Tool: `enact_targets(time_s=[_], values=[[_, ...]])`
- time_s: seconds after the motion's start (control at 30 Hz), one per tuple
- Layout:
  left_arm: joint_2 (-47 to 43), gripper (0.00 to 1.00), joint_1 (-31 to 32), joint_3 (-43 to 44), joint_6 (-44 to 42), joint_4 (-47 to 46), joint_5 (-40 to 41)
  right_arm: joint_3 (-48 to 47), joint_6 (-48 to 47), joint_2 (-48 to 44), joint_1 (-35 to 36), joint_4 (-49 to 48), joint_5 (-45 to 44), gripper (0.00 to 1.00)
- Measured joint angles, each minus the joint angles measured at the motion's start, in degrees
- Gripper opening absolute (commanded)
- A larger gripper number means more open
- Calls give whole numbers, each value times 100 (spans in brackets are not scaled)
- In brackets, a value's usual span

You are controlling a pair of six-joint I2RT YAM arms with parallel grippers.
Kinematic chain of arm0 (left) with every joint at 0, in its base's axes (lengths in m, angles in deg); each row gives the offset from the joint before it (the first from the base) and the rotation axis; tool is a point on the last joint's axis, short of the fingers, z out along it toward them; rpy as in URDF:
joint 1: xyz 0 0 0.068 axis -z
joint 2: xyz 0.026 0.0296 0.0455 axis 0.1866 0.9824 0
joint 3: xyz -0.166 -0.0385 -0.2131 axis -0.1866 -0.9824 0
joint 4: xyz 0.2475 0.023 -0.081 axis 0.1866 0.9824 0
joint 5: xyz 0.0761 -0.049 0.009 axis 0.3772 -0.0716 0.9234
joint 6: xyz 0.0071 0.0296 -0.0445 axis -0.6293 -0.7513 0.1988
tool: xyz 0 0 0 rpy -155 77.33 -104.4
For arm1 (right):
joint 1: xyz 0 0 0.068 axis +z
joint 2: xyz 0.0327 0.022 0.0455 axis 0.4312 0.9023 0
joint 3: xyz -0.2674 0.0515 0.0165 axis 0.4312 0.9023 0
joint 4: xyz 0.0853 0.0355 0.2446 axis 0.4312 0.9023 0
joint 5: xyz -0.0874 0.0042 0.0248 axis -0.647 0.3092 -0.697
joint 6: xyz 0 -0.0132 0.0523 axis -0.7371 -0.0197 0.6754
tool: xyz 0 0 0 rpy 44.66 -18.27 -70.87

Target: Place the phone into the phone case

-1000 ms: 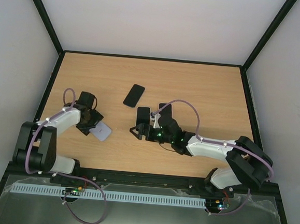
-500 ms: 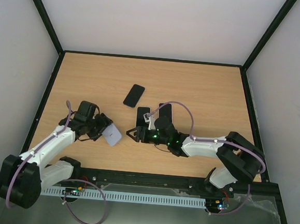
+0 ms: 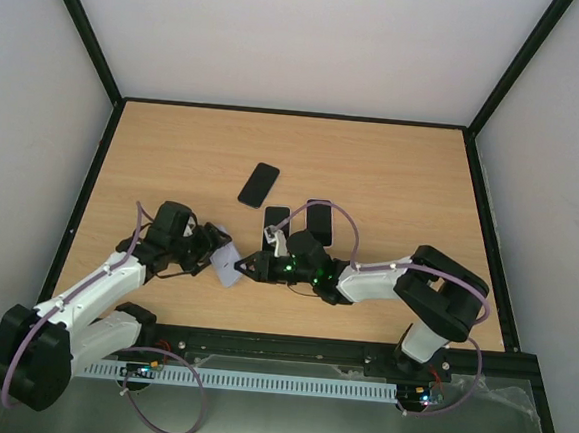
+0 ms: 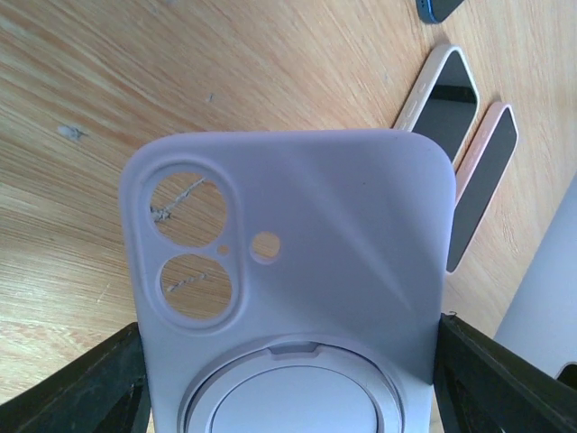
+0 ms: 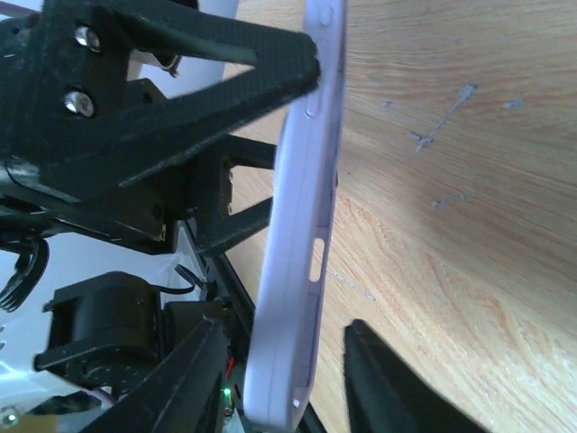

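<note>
Nearest the bases, the left gripper (image 3: 199,248) is clamped across the width of the lilac phone case (image 4: 288,271), 1 finger on each long side. It holds the case clear of the table (image 3: 393,175), back face with its 2 lens cut-outs toward the left wrist camera. This leaves the short camera-end edge exposed for the other arm.

The right gripper (image 5: 284,383) straddles that edge with its jaws part-way open. A gap shows beside 1 finger, so no grip is confirmed; the likely purpose is a second hold or a handover.

Further out, 3 phones lie flat and untouched: a pale-rimmed phone (image 3: 276,223), a pink-rimmed phone (image 3: 320,222) beside it, and beyond them a dark phone (image 3: 260,184), probably the one to insert
</note>
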Motion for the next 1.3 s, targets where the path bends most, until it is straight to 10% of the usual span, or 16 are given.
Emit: enact_targets(time_s=[0.27,0.47,1.3], values=[[-9,82,107,-201,59,-297,-184,4,179,101,-7,-190,22,7],[-330,99,146,-197,63,-245,-186,42,26,-105,0,44,-116,6],[-337,99,-492,540,-710,1545,1624,-894,-1652,-813,758,4017,-2728,14]])
